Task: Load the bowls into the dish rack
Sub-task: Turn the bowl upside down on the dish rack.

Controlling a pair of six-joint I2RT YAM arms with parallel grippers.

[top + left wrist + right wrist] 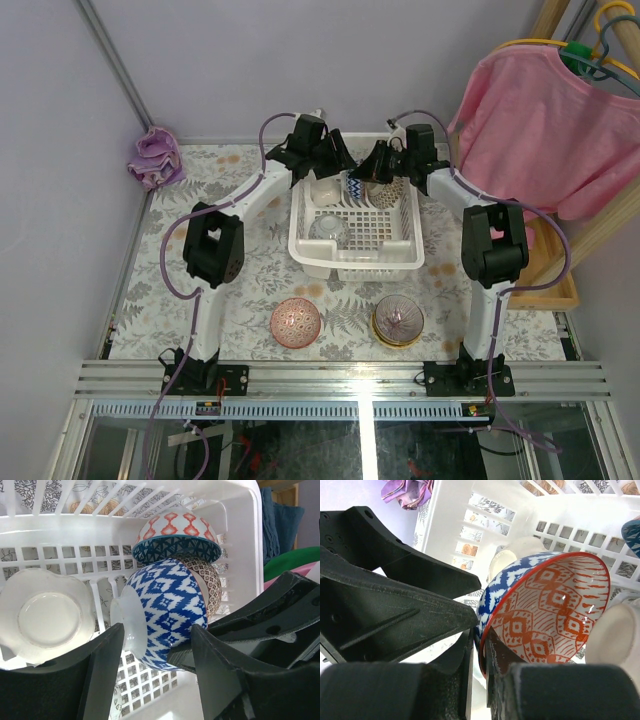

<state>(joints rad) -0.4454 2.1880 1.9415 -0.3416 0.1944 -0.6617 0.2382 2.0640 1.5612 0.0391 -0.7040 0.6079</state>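
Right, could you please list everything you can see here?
rack: one, white, centre
blue bowl: one, blue-white, red inside, in rack
red bowl: one, red-white, teal band, in rack
brown bowl: one, brown-patterned, in rack
whitish bowls: at least two, in rack
pink bowl: one, pink, outside rack, near left
yellow bowl: one, tan, outside rack, near right
cloth: one, purple, far left corner
shirt: one, pink, hanging right
left gripper: one, black, open, by blue bowl
right gripper: one, black, shut on blue bowl
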